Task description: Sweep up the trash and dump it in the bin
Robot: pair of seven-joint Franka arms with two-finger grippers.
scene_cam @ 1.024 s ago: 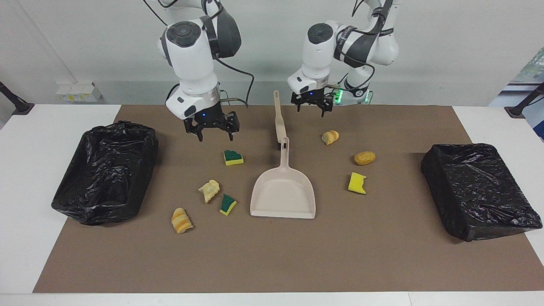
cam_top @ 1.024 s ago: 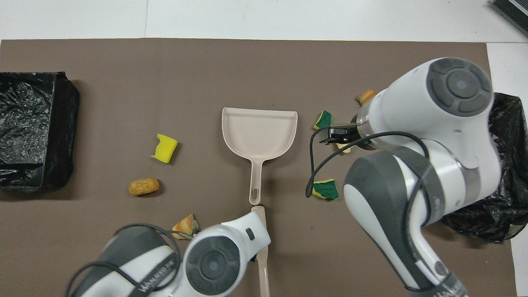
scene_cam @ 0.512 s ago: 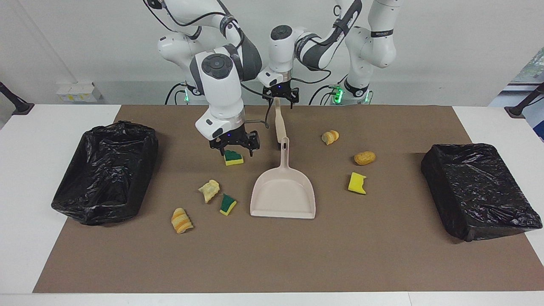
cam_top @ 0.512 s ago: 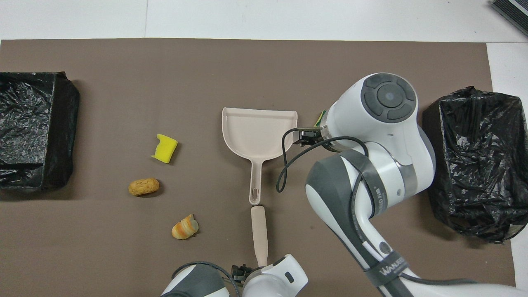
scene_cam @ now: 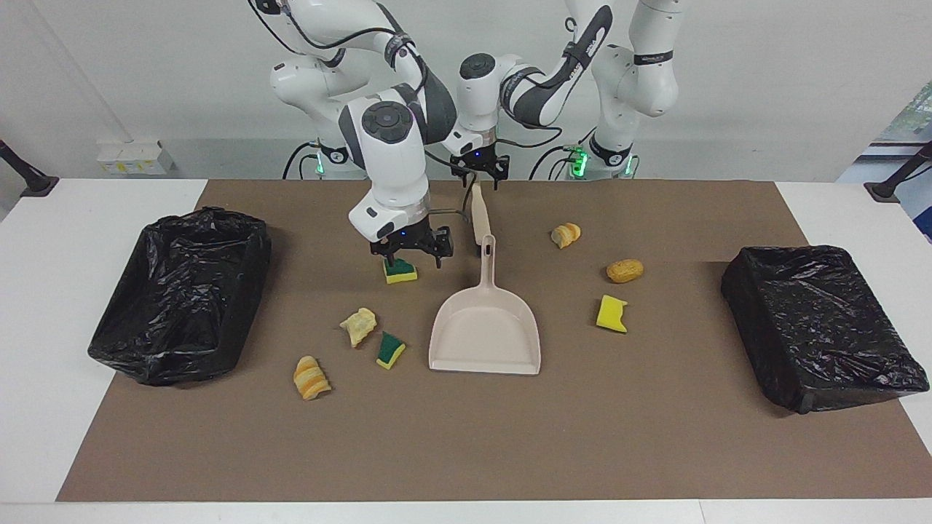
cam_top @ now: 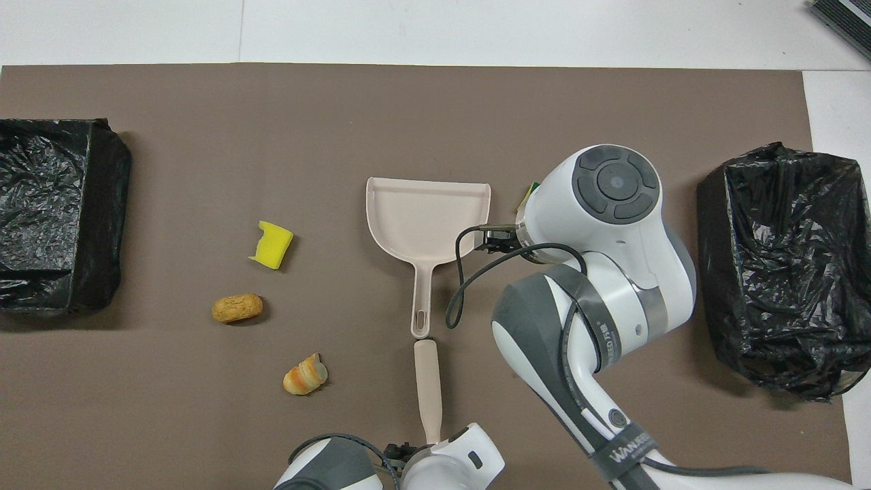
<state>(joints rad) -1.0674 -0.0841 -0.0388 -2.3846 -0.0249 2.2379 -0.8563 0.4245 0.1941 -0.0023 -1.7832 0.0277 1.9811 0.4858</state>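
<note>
Trash lies scattered on the brown mat: a green-topped sponge bit (scene_cam: 400,273), a pastry scrap (scene_cam: 359,325), another green-topped bit (scene_cam: 391,350), a striped pastry (scene_cam: 311,377), a bread piece (scene_cam: 566,234), a bun (scene_cam: 625,270) and a yellow sponge bit (scene_cam: 611,314). My right gripper (scene_cam: 410,255) hangs open high above the mat, beside the beige dustpan (scene_cam: 486,331). My left gripper (scene_cam: 477,177) sits at the robot-side end of the beige brush (scene_cam: 479,215), which lies in line with the dustpan's handle. A black-lined bin (scene_cam: 182,291) stands at the right arm's end.
A second black-lined bin (scene_cam: 815,320) stands at the left arm's end of the mat. In the overhead view the right arm covers the scraps beside the dustpan (cam_top: 425,218); the brush (cam_top: 429,388) handle shows there.
The right gripper has come down and toward the middle, still high above the mat. The left arm has swung across to the brush's robot-side end. Nothing on the mat has moved.
</note>
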